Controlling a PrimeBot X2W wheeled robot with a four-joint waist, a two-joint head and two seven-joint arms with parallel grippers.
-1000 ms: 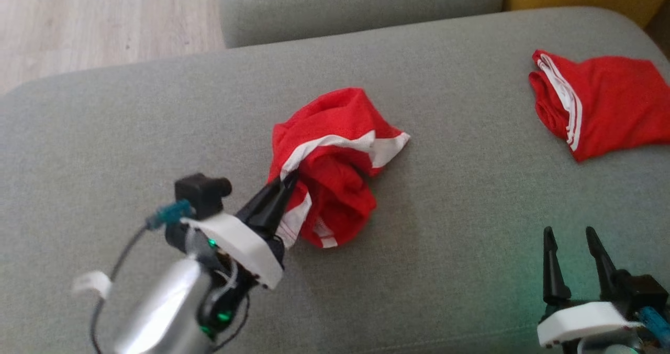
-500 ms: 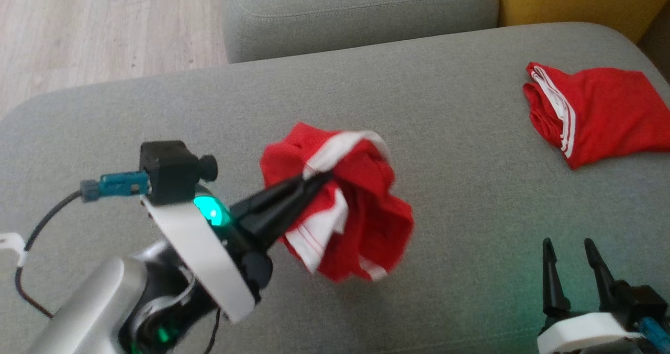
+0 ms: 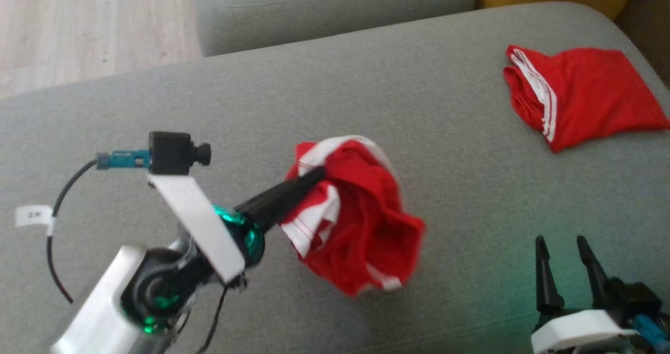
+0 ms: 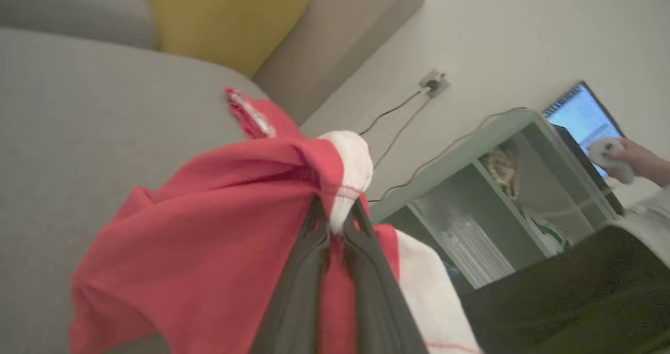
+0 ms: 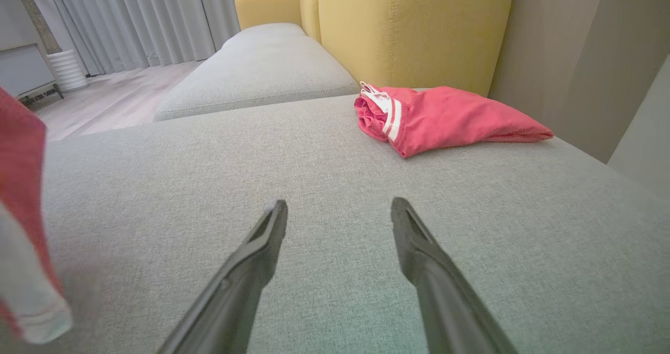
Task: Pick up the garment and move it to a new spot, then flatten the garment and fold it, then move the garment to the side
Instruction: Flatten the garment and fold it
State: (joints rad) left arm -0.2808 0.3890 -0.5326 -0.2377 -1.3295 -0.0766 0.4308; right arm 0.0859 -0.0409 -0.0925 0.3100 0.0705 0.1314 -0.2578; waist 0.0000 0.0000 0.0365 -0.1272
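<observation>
Head view: garment [image 3: 361,223], red with white bands, hangs in a bunched wad over the middle of the sofa seat [image 3: 445,134]. Lowest folds look just clear of the seat, though blur makes that hard to confirm. Left tool [image 3: 314,175] is clamped on the garment, pinching a white-banded edge at the top of the wad. Left wrist view confirms it: both fingers pressed together with the white hem caught between them and red cloth draping down either side.

Right tool [image 3: 560,241] hovers low over the seat's near right part, fingers apart and holding nothing. It is well apart from the garment.

A folded red piece [image 3: 586,92] with white stripes lies flat at the seat's far right corner. Yellow backrest [image 5: 408,29] rises just behind that corner, and pale wood floor [image 3: 78,24] lies beyond the seat's far left.

Step, as I judge it: the first one, pick up and relocate. Flatten, fold and move aside are not yet begun.

Next move calls for carrying the wad to a bare stretch of the seat, clear of the folded red piece. Lower it until the cloth rests, then let go. The wad is heavily bunched, so spreading will likely need both tools pulling opposite edges.
</observation>
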